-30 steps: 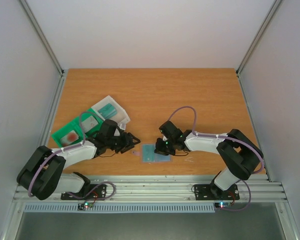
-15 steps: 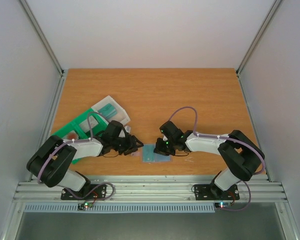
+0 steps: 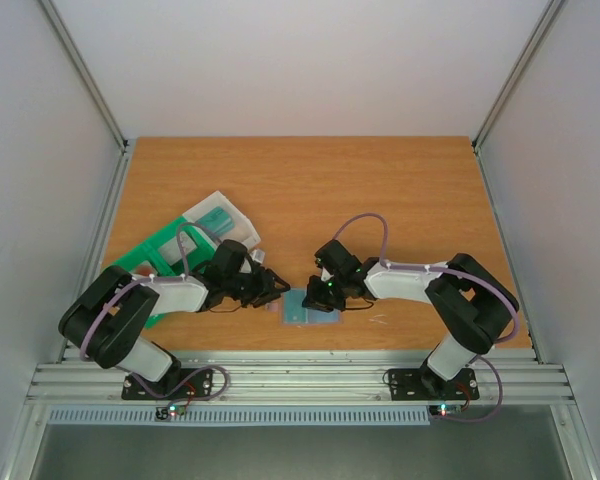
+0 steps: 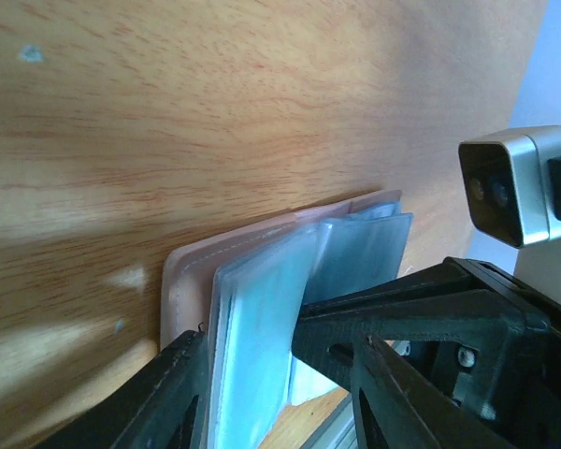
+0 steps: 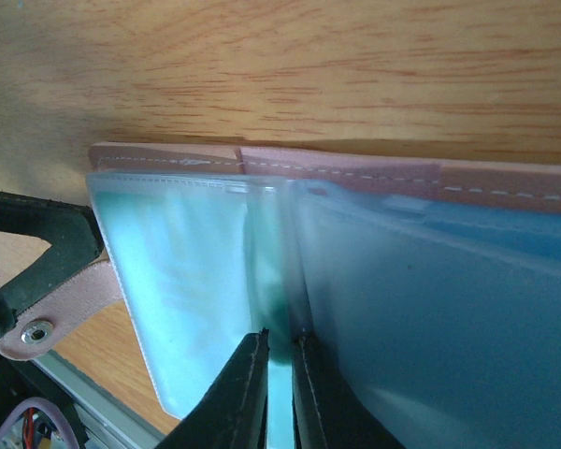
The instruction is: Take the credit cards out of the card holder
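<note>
The card holder (image 3: 298,308) lies open on the table near the front edge, between my two grippers. It has a pale pinkish-grey cover (image 5: 337,168) and clear sleeves with light blue to teal credit cards (image 5: 449,309) inside. My left gripper (image 3: 277,287) reaches in from the left. In the left wrist view its fingers (image 4: 252,346) stand on either side of a raised stack of sleeves (image 4: 365,253), part open. My right gripper (image 3: 320,295) is at the holder's right side. Its fingers (image 5: 280,341) are nearly shut on one thin teal leaf at the fold.
A green compartment tray (image 3: 145,262) and a clear plastic box with a teal block (image 3: 220,222) lie behind my left arm. The holder's strap with a snap (image 5: 61,313) sticks out to one side. The metal rail of the table's front edge (image 3: 300,375) is close.
My left gripper has moved slightly right at the holder's left edge, and closed a little round the sleeves. The right gripper has shifted slightly left on the holder.
</note>
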`<state>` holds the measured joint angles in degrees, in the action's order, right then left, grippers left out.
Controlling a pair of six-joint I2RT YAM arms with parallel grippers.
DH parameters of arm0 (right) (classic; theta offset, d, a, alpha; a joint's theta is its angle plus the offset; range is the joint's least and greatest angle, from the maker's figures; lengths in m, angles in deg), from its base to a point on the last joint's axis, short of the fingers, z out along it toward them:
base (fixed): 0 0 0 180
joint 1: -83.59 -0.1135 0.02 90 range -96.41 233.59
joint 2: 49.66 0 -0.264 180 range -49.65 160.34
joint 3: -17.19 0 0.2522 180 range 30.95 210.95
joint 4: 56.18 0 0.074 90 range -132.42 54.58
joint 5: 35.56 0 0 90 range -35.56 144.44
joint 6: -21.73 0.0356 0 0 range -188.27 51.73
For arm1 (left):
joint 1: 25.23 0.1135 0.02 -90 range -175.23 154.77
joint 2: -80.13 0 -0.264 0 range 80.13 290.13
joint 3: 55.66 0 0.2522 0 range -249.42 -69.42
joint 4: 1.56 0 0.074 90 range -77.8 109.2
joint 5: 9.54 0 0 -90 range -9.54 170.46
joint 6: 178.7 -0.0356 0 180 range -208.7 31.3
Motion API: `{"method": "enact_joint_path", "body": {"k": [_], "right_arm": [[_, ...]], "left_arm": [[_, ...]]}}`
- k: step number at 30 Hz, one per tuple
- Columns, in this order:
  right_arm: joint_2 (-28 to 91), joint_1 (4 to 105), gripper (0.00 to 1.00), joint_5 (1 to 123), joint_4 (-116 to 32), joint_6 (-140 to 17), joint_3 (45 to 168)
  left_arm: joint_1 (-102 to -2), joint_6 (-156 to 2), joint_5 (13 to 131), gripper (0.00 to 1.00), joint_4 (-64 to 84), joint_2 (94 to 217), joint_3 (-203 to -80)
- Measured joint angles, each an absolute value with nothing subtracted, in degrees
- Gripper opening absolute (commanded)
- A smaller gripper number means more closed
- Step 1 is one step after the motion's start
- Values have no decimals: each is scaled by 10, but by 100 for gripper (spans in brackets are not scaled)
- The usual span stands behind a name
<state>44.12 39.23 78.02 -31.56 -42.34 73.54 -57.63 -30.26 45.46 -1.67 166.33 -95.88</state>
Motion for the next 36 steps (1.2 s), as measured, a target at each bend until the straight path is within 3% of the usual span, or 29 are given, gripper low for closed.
{"method": "enact_joint_path", "body": {"k": [6,10,13,36], "right_arm": [[447,393,1,780,-317,-427,735],[447,393,1,780,-319,-428,734],[446,393,1,780,-323,-428,731],[445,395,1,786,-338,-426,723]], "left_arm": [[-577,-301,450,44,-20,1663,-959],[-577,-302,450,43,-20,1663,-959],[-577,-301,450,36,-21,1663,-959],[-600,-296,452,37,-24,1657,-959]]}}
